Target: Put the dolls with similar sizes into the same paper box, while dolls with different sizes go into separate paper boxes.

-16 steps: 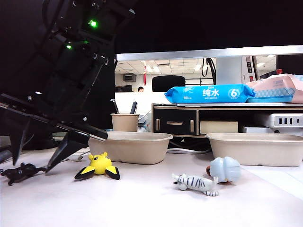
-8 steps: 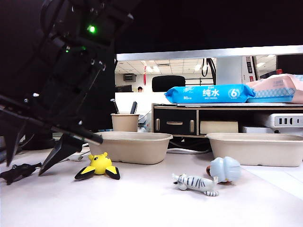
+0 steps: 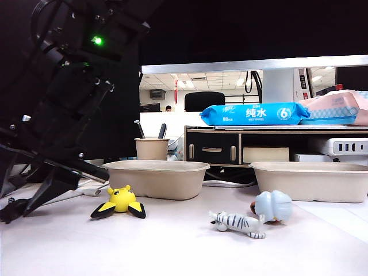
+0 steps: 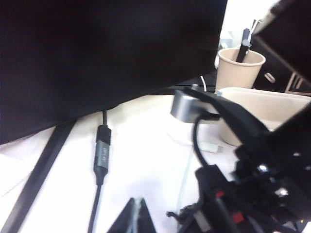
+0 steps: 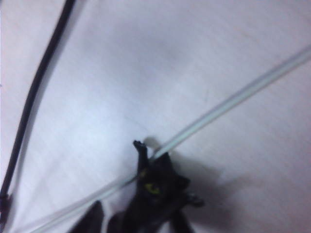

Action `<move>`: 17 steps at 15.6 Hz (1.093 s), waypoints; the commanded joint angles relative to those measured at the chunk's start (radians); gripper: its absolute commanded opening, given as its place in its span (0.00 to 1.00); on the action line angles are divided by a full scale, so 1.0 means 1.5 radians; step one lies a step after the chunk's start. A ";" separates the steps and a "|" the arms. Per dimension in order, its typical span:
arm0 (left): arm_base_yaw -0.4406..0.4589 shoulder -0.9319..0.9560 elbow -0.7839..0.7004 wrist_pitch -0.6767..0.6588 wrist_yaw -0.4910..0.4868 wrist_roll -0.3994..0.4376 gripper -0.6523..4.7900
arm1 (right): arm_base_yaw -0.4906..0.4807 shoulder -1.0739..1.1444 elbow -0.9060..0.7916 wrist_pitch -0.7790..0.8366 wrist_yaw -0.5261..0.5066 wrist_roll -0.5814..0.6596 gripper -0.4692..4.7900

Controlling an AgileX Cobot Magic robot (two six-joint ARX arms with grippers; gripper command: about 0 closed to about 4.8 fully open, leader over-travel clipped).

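- A cup with pens stands behind the left box; a shelf unit behind the right box carries a blue wipes pack.
- A pale cable runs across the table and touches the black doll; a dark cable lies well apart from it.
- In the left wrist view, a large dark panel fills the upper area, with a grey hub beside the left box.
- The right arm leans steeply down at the far left of the exterior view, reaching across; the right gripper sits low over the table, its fingers on either side of the black doll, partly closed; a firm grip cannot be told.
- The left gripper shows only 1 dark fingertip; it is fully shut, holding nothing.
- The yellow doll lies before the left box; the tiger and blue doll lie before the right box, just beside each other.
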 commanded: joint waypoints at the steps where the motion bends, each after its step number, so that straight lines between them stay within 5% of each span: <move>1: 0.001 0.000 0.001 0.006 0.002 0.002 0.11 | -0.001 0.002 0.000 -0.002 0.013 -0.006 0.24; 2: 0.001 0.000 0.001 0.006 0.002 0.002 0.11 | -0.004 0.002 0.000 -0.003 0.016 -0.018 0.16; 17: -0.059 0.024 0.001 0.006 0.002 0.002 0.11 | -0.076 -0.017 0.108 -0.151 0.017 -0.069 0.16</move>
